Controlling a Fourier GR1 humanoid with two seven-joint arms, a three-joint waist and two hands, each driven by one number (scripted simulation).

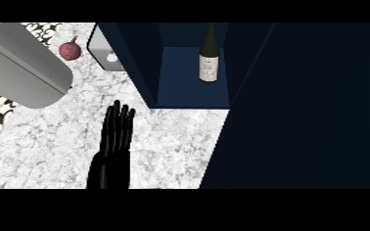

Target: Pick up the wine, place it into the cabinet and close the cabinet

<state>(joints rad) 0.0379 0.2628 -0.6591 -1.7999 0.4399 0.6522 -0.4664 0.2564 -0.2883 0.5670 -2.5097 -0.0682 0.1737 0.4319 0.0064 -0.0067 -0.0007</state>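
Wine (pixel 209 58) stands upright inside the dark blue cabinet (pixel 189 90), on its floor, up and to the right of the left hand (pixel 115 137) and well apart from it. That hand lies over the marbled counter (pixel 57 142) with fingers straight and together, holding nothing, fingertips pointing toward the cabinet's lower left corner. A wide dark panel, seemingly the cabinet's open door (pixel 296 117), fills the space to the hand's right. Beyond the hand, up and left, sit a reddish round fruit (pixel 70 49) and a grey curved object (pixel 29 68).
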